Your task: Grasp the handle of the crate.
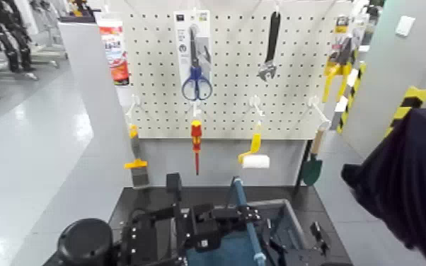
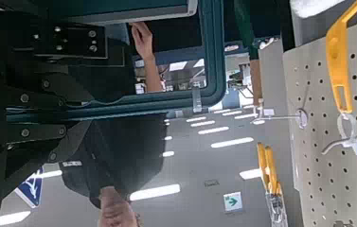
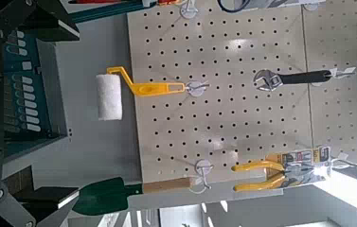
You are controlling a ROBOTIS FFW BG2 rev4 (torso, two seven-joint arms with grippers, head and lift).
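Left arm [image 1: 85,242]: black, with a rounded joint housing low on the left of the head view; the forearm reaches in toward the middle.
Left wrist: roughly level, pointing across the robot's front toward its right side.
Black blocky left gripper [image 1: 212,225]: low and near the centre of the head view, ahead of the torso.
Right arm [image 1: 308,249]: black, low on the right, only its end showing.
Black right gripper [image 3: 67,112]: fingers [image 3: 44,21] spread wide apart with nothing between them.
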